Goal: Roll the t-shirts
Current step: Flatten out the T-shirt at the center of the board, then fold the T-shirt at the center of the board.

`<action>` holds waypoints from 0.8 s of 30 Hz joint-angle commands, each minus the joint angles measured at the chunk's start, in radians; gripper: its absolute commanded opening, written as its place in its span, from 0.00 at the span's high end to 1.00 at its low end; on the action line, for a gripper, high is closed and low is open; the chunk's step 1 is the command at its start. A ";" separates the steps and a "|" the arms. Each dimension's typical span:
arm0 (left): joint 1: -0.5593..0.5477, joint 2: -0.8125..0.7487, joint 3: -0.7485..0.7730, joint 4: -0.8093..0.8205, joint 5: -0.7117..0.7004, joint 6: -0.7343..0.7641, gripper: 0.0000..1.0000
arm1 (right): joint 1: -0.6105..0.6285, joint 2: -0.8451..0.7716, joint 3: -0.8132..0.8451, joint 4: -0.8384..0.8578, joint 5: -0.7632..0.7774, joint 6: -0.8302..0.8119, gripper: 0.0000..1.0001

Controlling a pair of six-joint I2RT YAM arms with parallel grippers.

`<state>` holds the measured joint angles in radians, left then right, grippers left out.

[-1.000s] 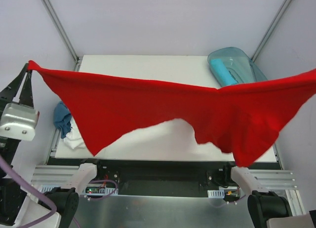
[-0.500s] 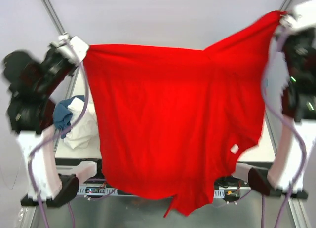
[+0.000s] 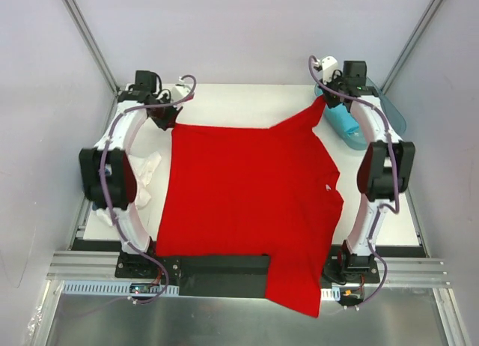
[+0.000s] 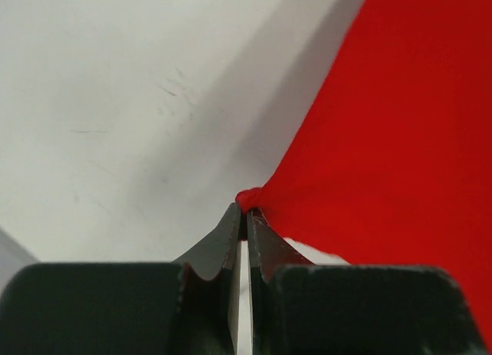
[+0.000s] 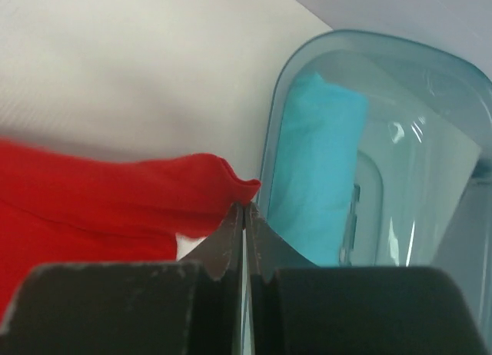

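Note:
The red t-shirt (image 3: pixel 247 189) is spread out over the white table (image 3: pixel 239 99), its far end held up by both grippers, its near end hanging over the front edge. My left gripper (image 3: pixel 166 121) is shut on the shirt's far left corner, seen pinched at the tips in the left wrist view (image 4: pixel 247 199). My right gripper (image 3: pixel 323 100) is shut on the far right corner, seen in the right wrist view (image 5: pixel 244 192). A turquoise rolled shirt (image 3: pixel 344 120) lies in the tub; it also shows in the right wrist view (image 5: pixel 319 170). White cloth (image 3: pixel 146 174) lies at the left edge.
The translucent teal plastic tub (image 3: pixel 389 110) stands at the table's far right corner, right beside my right gripper; its rim shows in the right wrist view (image 5: pixel 369 44). Both arms arch over the table's left and right sides.
The red shirt was held stretched high in the air, then swung forward; now it is being lowered over the table with both grippers above it at the far corners, still holding it.

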<state>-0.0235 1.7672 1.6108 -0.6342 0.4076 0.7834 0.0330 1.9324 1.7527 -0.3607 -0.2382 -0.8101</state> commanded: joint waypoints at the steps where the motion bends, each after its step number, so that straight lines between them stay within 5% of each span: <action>1: -0.006 0.138 0.109 0.002 -0.039 0.036 1.00 | 0.022 0.153 0.235 0.028 0.046 -0.031 0.99; 15: -0.003 0.383 0.378 0.005 -0.119 -0.068 1.00 | 0.099 0.447 0.531 0.140 0.310 -0.112 0.99; 24: -0.001 0.376 0.410 0.004 -0.141 -0.085 1.00 | 0.107 0.378 0.484 0.207 0.320 -0.069 1.00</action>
<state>-0.0261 2.1777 2.0022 -0.6292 0.2955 0.7139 0.1410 2.4081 2.2498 -0.2317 0.0727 -0.9039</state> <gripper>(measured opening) 0.010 0.011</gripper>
